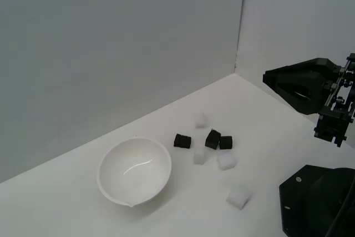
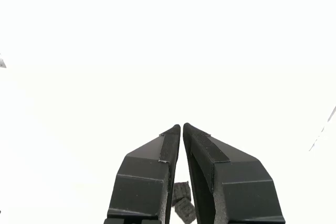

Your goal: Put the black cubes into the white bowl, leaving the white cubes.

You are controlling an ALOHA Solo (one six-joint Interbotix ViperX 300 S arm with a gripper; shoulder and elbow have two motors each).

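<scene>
The round, glossy white bowl (image 1: 135, 171) is sitting on the plain white table (image 1: 66, 209) with nothing showing inside it, its small pouring lip facing the near edge. All seven cubes are lying outside it, off toward the exterior view's right. Nearest the bowl is one small matte black cube (image 1: 182, 141), just beyond the rim. A little further out, two more matte black cubes (image 1: 218, 140) are sitting touching one another, the first of the pair tilted up on an edge. The small translucent white cubes are lying scattered around them: one white cube (image 1: 201, 120) behind the black ones, a second white cube (image 1: 199, 156) and a third white cube (image 1: 225, 161) just in front of them, and a fourth white cube (image 1: 237, 196) lying well apart, nearest the camera. The black robot gripper (image 1: 272, 77) is hanging above the table at the far right, well away from the bowl and off to the side of the cubes. In the wrist view the gripper (image 2: 181, 126) fingertips are meeting at the tips, jaws together, nothing between them, with black cubes (image 2: 182, 199) peeking through below.
</scene>
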